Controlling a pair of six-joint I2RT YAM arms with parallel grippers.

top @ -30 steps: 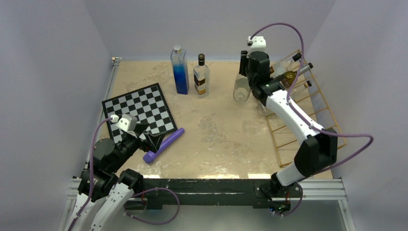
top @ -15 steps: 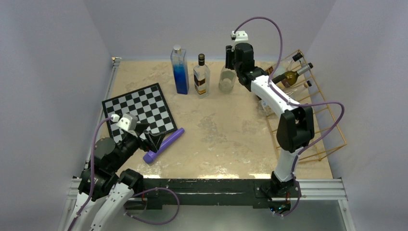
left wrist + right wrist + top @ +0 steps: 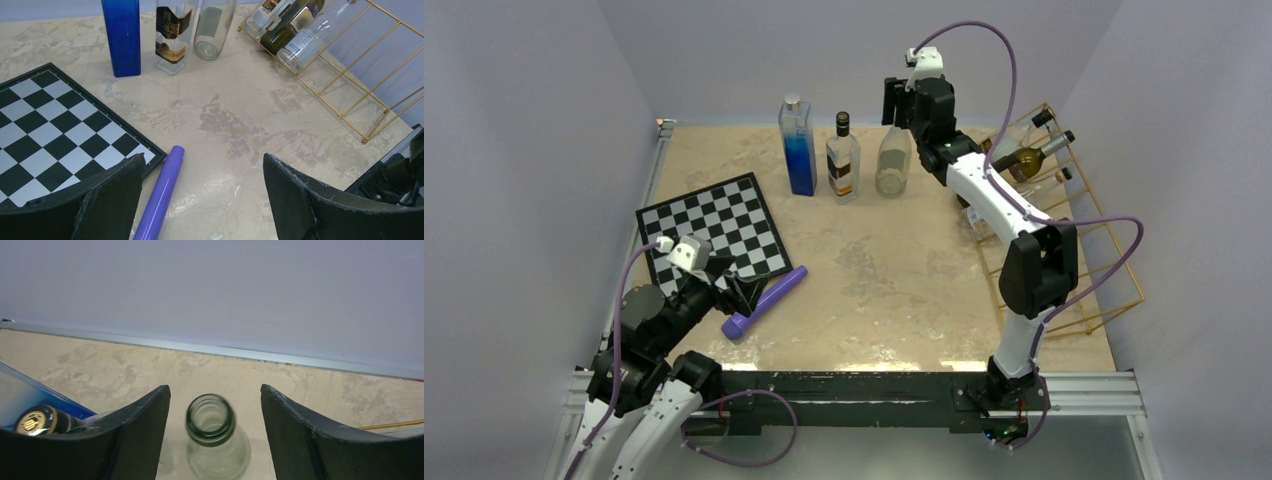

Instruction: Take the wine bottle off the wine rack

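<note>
A clear empty wine bottle [image 3: 891, 165] stands upright on the table, right of a whisky bottle. My right gripper [image 3: 892, 110] is open at its neck, pointing nearly level. In the right wrist view the slightly blurred bottle mouth [image 3: 210, 419] lies between my fingers, touching neither, and the gripper [image 3: 215, 390] holds nothing. The gold wire wine rack [image 3: 1064, 250] stands at the right with a dark bottle [image 3: 1024, 158] and other bottles lying in it. My left gripper [image 3: 742, 292] is open and empty, held up at the near left, beside a purple cylinder [image 3: 160, 195].
A tall blue bottle [image 3: 798, 145] and the whisky bottle [image 3: 842, 160] stand at the back, left of the clear bottle. A chessboard [image 3: 714, 230] lies at the left, with the purple cylinder [image 3: 766, 300] at its near corner. The rack [image 3: 350, 65] fills the right side.
My right arm carried the clear bottle left from the rack side, stood it beside the whisky bottle and let it go. The left arm has not moved.
</note>
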